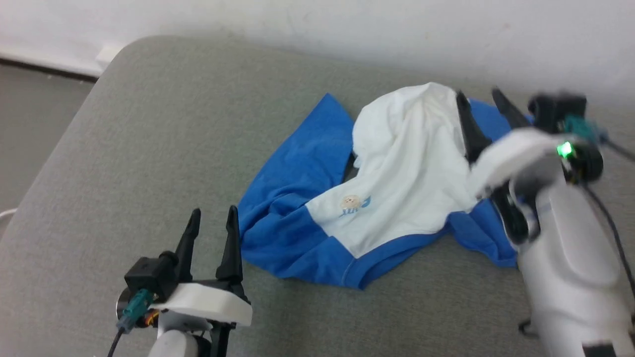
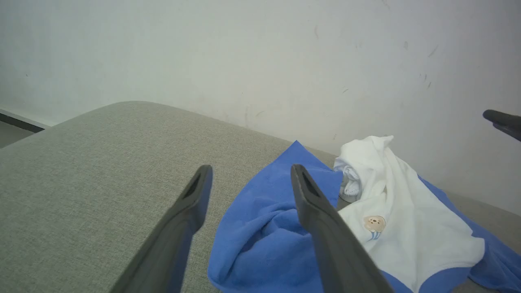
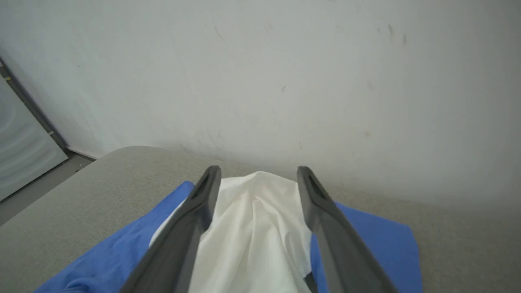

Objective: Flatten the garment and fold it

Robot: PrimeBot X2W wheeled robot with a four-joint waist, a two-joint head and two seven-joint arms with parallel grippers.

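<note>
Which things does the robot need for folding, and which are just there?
For the job: the shirt, crumpled, not yet flat; the left gripper, open, beside it; the right gripper, open, over it.
Just there: the gray cushion under the shirt; the wall; the floor.

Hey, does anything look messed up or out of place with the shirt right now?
The garment lies crumpled on the grey cushion: its white body bunches into a raised peak near the wall, and a blue sleeve is rumpled beside it. No tear or stain shows.
</note>
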